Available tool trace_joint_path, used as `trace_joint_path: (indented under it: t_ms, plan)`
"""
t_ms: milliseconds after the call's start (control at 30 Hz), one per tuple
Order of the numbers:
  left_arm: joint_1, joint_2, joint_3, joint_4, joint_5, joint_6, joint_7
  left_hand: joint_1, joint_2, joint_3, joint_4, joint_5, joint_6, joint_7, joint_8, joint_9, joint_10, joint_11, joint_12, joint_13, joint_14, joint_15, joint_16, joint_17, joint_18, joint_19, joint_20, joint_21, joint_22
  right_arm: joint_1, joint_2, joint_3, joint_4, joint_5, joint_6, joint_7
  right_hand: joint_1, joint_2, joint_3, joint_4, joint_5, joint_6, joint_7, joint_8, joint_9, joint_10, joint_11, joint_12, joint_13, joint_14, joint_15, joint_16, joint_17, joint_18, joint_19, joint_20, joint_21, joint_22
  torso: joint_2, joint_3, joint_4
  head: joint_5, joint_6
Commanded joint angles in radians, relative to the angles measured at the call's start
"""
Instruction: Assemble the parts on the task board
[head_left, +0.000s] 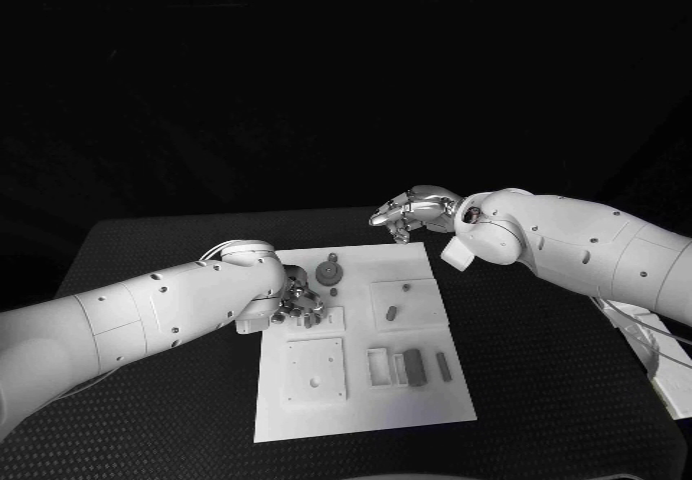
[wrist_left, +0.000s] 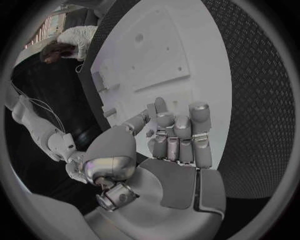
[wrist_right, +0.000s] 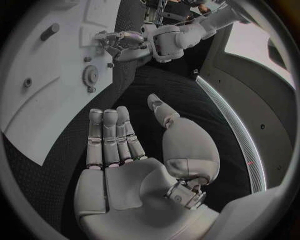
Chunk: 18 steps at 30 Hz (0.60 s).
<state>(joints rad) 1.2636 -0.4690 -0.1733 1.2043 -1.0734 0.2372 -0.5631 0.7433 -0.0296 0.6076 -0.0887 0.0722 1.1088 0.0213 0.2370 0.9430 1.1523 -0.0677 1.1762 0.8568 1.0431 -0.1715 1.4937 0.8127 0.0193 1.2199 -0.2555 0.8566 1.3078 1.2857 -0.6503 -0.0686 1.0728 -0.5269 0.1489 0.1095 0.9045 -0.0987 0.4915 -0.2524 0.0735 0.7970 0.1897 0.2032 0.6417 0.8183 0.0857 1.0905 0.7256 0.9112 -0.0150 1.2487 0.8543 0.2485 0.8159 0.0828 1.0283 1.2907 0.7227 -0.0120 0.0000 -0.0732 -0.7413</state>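
The white task board (head_left: 361, 410) lies in the middle of the black table. A grey gear (head_left: 329, 270) (wrist_right: 94, 76) sits near its far end, and a short grey peg (head_left: 392, 313) (wrist_right: 49, 31) lies on a raised square block. My left hand (head_left: 296, 300) (wrist_left: 178, 145) hovers at the board's (wrist_left: 156, 60) left edge, near the gear, fingers curled in toward the thumb with nothing in them. My right hand (head_left: 411, 212) (wrist_right: 115, 137) hangs above the board's (wrist_right: 44, 110) far right corner, palm bare and thumb apart from the fingers.
Two long grey pieces (head_left: 414, 366) (head_left: 443, 365) lie beside a small open frame (head_left: 379, 365) at the board's near right. A square plate with holes (head_left: 315, 370) sits at its near left. Black table surrounds the board.
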Motion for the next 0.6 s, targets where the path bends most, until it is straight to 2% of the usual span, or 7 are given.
trace_joint_path:
  t_ms: [33,100,400,433,533,600]
  plan:
    - [-0.006,0.000,-0.004,-0.002,0.000,0.024,-0.016,-0.012,-0.016,-0.003,0.010,-0.018,-0.017,0.023,-0.004,-0.006,-0.010,0.001,-0.004,0.001,-0.006,0.000,-0.001,-0.001,0.068,-0.008,-0.011,-0.004,0.018,0.000,0.000,0.000,0.002,-0.003,0.017,0.004,-0.006,0.002,0.003,0.002,-0.006,0.000,0.005,-0.005,-0.002,-0.004,0.000,0.007,-0.001,-0.009,0.000,0.006,-0.001,0.013,0.005,0.004,-0.005,0.001,0.000,-0.0001,0.0003,0.000,0.000]
    - [-0.006,-0.001,-0.004,-0.002,0.000,0.022,-0.015,-0.019,-0.027,-0.007,0.016,-0.022,-0.016,0.023,-0.004,-0.008,-0.010,0.001,-0.003,0.001,-0.007,0.001,-0.001,-0.001,0.068,-0.008,-0.011,-0.003,0.018,0.000,0.000,0.000,0.002,-0.003,0.017,0.004,-0.006,0.002,0.003,0.002,-0.006,0.000,0.005,-0.005,-0.002,-0.004,0.001,0.007,-0.001,-0.009,0.000,0.006,-0.001,0.013,0.005,0.004,-0.005,0.001,0.000,-0.0002,0.0002,0.000,0.000]
    - [-0.006,0.001,-0.005,-0.003,-0.005,0.012,-0.012,-0.031,-0.037,-0.010,0.030,-0.024,-0.016,0.023,-0.003,-0.010,-0.011,0.001,-0.002,0.002,-0.008,0.001,0.001,0.000,0.071,-0.008,-0.010,-0.003,0.018,0.000,0.000,0.000,0.002,-0.003,0.017,0.004,-0.006,0.001,0.003,0.002,-0.006,-0.001,0.005,-0.006,-0.002,-0.004,0.001,0.007,-0.002,-0.010,0.000,0.006,-0.001,0.013,0.004,0.004,-0.005,0.001,0.000,-0.0003,-0.0004,0.000,0.000]
    - [-0.006,0.001,-0.005,-0.003,-0.005,0.010,-0.011,-0.029,-0.033,-0.008,0.029,-0.024,-0.014,0.023,-0.002,-0.009,-0.011,0.001,-0.002,0.002,-0.007,0.001,0.002,0.000,0.072,-0.007,-0.011,-0.002,0.018,0.000,0.000,0.000,0.001,-0.003,0.017,0.004,-0.006,0.001,0.003,0.002,-0.006,-0.001,0.005,-0.006,-0.002,-0.004,0.001,0.007,-0.002,-0.010,0.000,0.006,-0.001,0.013,0.004,0.004,-0.005,0.001,0.000,-0.0002,-0.0003,0.000,0.000]
    - [-0.006,0.002,-0.005,-0.005,-0.006,0.012,-0.012,0.000,-0.001,0.004,0.010,-0.023,-0.006,0.020,0.005,-0.006,-0.009,-0.002,0.000,0.003,-0.007,-0.002,0.004,0.001,0.075,-0.005,-0.012,0.001,0.020,0.000,0.000,0.000,0.002,-0.003,0.018,0.004,-0.006,0.001,0.003,0.002,-0.006,-0.001,0.005,-0.006,-0.002,-0.004,0.001,0.007,-0.002,-0.010,0.000,0.006,-0.002,0.013,0.004,0.004,-0.005,0.001,0.000,0.0004,-0.0002,0.001,0.000]
    - [-0.006,0.002,-0.005,-0.007,-0.006,0.011,-0.012,0.005,0.006,0.000,-0.003,-0.023,-0.007,0.020,0.007,-0.005,-0.009,-0.002,0.000,0.003,-0.006,-0.002,0.005,0.001,0.074,-0.005,-0.010,0.003,0.020,0.000,0.000,0.000,0.002,-0.003,0.017,0.003,-0.006,0.002,0.003,0.002,-0.006,-0.001,0.005,-0.006,-0.002,-0.004,0.001,0.007,-0.002,-0.010,0.000,0.006,-0.002,0.013,0.004,0.004,-0.005,0.001,0.000,0.0005,-0.0003,0.001,0.000]
